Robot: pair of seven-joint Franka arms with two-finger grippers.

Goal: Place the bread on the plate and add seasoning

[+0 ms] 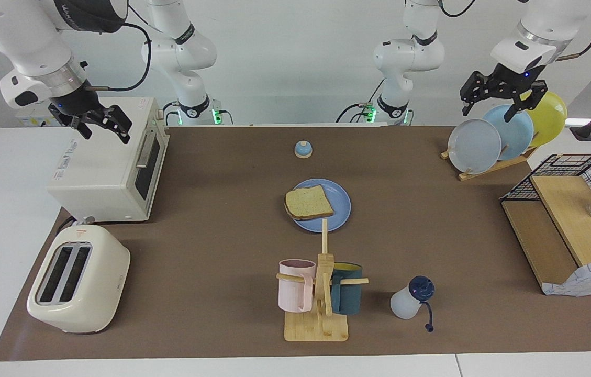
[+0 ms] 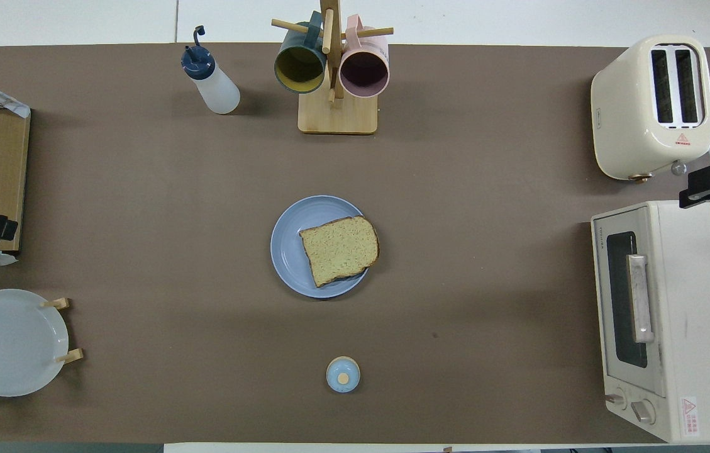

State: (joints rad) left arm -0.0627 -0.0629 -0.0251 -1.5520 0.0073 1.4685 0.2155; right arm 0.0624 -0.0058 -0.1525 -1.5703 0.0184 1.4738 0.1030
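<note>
text: none fully legible | toaster oven (image 2: pixel 675 321) under the right gripper (image 1: pixel 100 122): small brand word on door frame, red-and-white warning sticker by the knobs, unreadable | toaster (image 2: pixel 653 104) beside it: red triangle label, unreadable

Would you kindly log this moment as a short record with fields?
bread: tan speckled toast slice lying on the periwinkle-blue round plate, overhanging its rim
seasoning: translucent white bottle with navy cap, standing beside the wooden mug rack, untouched
left gripper: jaws open, empty, raised over the rack of upright plates
right gripper: jaws open, empty, over the white toaster oven
</note>
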